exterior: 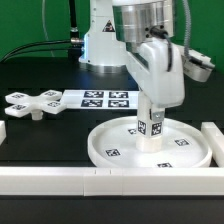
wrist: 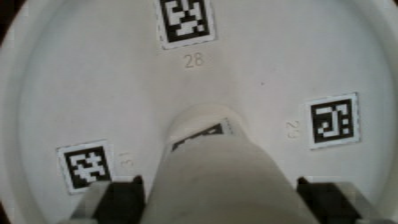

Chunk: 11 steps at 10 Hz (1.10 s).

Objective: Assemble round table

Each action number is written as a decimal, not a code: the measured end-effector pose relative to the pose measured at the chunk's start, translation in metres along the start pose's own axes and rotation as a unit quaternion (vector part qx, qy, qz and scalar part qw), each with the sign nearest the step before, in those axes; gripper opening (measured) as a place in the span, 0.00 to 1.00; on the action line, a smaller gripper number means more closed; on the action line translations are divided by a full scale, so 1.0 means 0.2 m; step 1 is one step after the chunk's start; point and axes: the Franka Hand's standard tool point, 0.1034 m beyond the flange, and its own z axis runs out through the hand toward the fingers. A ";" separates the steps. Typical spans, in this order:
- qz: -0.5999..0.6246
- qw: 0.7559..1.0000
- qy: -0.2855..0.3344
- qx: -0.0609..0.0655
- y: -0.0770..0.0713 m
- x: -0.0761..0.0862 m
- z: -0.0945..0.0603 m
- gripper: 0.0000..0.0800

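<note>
The large rimmed round disc lies flat on the black table near the front, with tags on its face. The short cylindrical post stands upright at the disc's centre. My gripper comes down from above and is shut on the post. In the wrist view the post runs between my two dark fingers, and the disc fills the picture below it. The cross-shaped foot lies loose on the table at the exterior view's left.
The marker board lies behind the disc. White border rails run along the front and at the exterior view's right. The robot base stands at the back.
</note>
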 end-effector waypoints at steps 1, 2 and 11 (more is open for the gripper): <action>0.075 0.997 -0.009 0.013 0.00 0.00 0.00 0.51; 0.134 0.991 -0.016 0.027 0.00 0.00 0.00 0.51; -0.086 0.996 -0.012 0.010 -0.01 -0.02 0.00 0.81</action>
